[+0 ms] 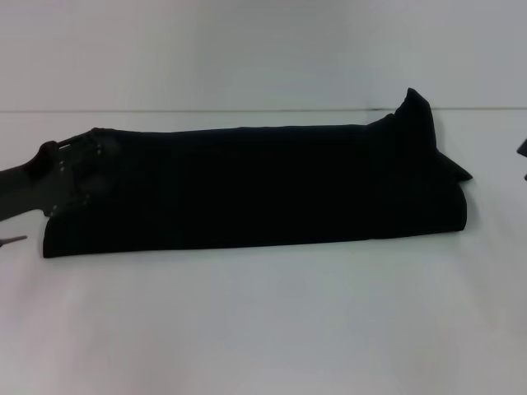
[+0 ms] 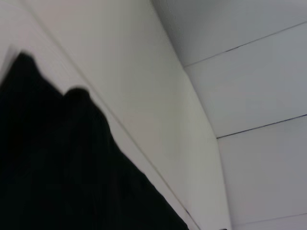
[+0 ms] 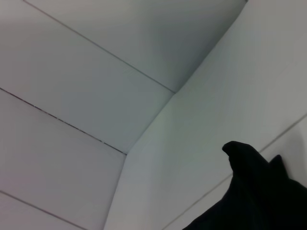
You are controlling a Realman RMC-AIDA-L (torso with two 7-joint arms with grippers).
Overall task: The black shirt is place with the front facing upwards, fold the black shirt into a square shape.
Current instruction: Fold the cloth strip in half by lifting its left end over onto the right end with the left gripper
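The black shirt (image 1: 263,185) lies on the white table (image 1: 263,329) as a long folded band running left to right. Its right end is bunched, with one corner sticking up. No lettering shows. My left gripper (image 1: 86,169) is at the band's left end, held above the fabric, with the dark arm reaching in from the left edge. Only a small dark sliver of my right gripper (image 1: 523,150) shows at the right edge, apart from the shirt. The left wrist view shows the shirt (image 2: 57,167) close below. The right wrist view shows the raised corner of the shirt (image 3: 254,191).
A plain pale wall (image 1: 247,49) rises behind the table's far edge, just beyond the shirt. A thin grey piece (image 1: 12,239) pokes in at the left edge below the left arm. White tabletop stretches in front of the shirt.
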